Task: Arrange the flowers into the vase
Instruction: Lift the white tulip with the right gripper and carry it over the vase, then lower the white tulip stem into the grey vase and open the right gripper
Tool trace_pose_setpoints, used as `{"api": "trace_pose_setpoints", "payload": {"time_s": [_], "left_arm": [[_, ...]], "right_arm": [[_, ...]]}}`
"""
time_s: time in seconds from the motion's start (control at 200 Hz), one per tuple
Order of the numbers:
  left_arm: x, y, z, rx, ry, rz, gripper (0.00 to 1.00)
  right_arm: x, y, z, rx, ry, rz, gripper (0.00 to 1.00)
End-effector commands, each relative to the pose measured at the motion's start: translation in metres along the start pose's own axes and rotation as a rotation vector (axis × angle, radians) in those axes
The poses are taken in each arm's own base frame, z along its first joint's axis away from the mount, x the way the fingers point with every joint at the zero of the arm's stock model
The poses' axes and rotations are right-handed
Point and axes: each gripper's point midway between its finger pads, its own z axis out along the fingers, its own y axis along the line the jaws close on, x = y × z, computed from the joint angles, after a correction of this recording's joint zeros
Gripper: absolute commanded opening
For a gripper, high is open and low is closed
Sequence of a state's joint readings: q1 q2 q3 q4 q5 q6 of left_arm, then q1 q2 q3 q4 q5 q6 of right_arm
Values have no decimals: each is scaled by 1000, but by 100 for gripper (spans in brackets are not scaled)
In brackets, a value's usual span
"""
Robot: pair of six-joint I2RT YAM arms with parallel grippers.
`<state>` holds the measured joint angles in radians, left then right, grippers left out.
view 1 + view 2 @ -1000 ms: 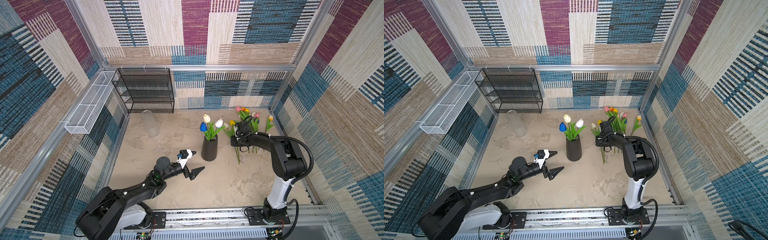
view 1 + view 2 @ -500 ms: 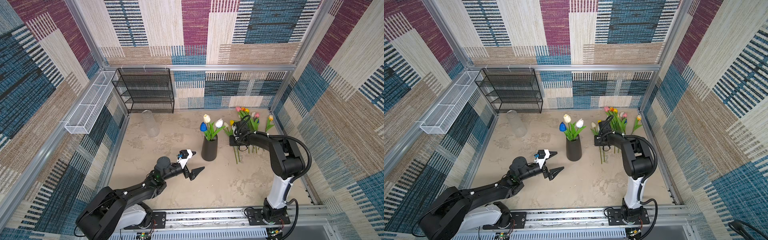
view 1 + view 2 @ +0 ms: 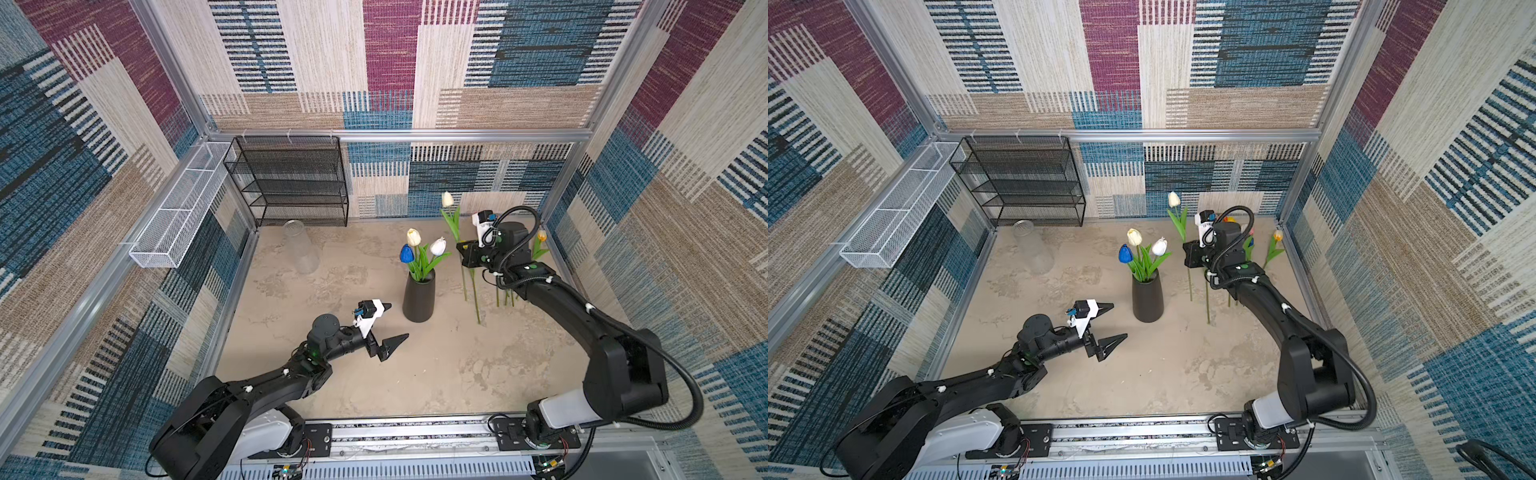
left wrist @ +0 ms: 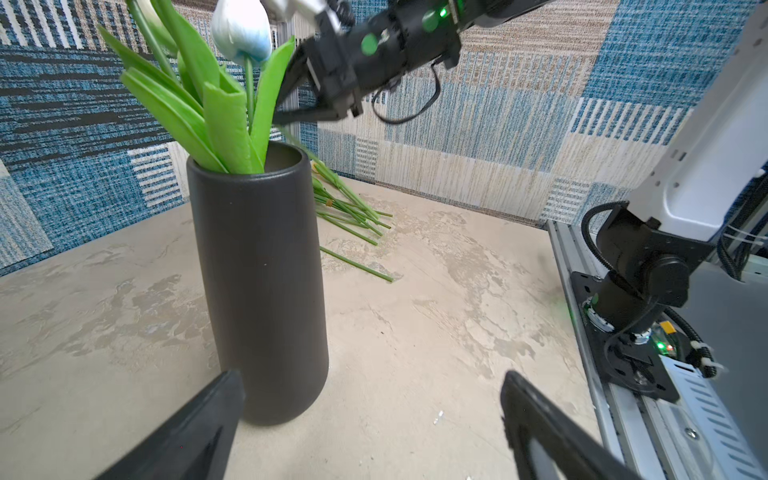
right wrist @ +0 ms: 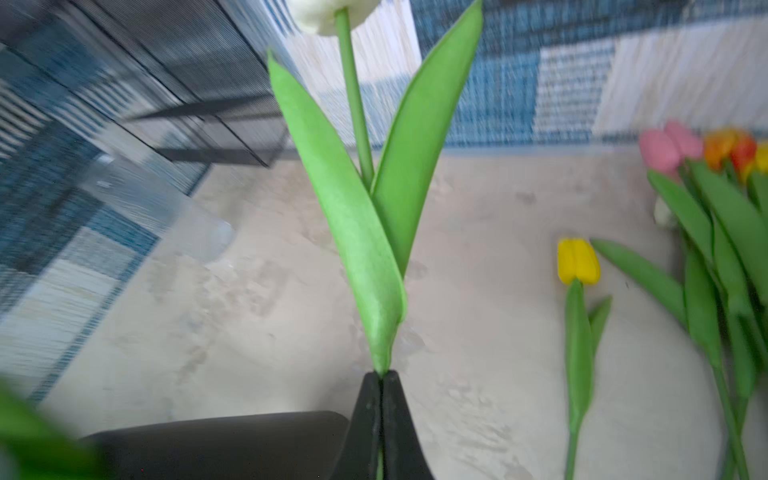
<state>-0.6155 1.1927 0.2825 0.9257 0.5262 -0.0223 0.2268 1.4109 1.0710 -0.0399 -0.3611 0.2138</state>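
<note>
A dark, tall vase (image 3: pixel 419 297) (image 3: pixel 1148 297) (image 4: pixel 257 270) stands mid-table with three flowers in it: blue (image 3: pixel 407 253), cream (image 3: pixel 413 237) and white (image 3: pixel 437 246). My right gripper (image 3: pixel 467 254) (image 3: pixel 1192 255) (image 5: pixel 381 376) is shut on the green stem of a cream-white tulip (image 3: pixel 447 199) (image 5: pixel 353 124), held upright above the table, right of the vase. More flowers lie at the right: yellow (image 5: pixel 578 262), pink (image 5: pixel 660 149), orange (image 5: pixel 727 145). My left gripper (image 3: pixel 392 324) (image 3: pixel 1115 323) (image 4: pixel 370 376) is open and empty, held well above the table beside the vase.
A black mesh shelf (image 3: pixel 291 183) stands against the back wall, and a white wire basket (image 3: pixel 178 208) hangs on the left wall. A clear glass jar (image 3: pixel 301 247) sits near the shelf. The arms' mounting rail (image 3: pixel 415 432) runs along the front edge.
My right gripper has shut on a cream-white tulip's stem and lifted it up off the pile. The left arm has stayed still.
</note>
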Motion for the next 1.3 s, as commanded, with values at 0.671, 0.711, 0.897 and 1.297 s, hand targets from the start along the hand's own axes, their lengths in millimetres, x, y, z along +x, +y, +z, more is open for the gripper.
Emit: {"api": "trace_pose_setpoints", "payload": {"time_s": [0.671, 0.711, 0.897, 1.297], "left_arm": [[-6, -1, 0, 6, -35, 29, 99], [-5, -1, 0, 6, -31, 30, 99], [-5, -1, 1, 8, -28, 30, 99], [-5, 0, 1, 6, -24, 36, 99]], "right_arm": [[-92, 169, -130, -622, -820, -272, 0], [-91, 166, -124, -608, -826, -270, 0], [-80, 166, -98, -579, -823, -322, 0], [-45, 145, -41, -472, -725, -378, 0]]}}
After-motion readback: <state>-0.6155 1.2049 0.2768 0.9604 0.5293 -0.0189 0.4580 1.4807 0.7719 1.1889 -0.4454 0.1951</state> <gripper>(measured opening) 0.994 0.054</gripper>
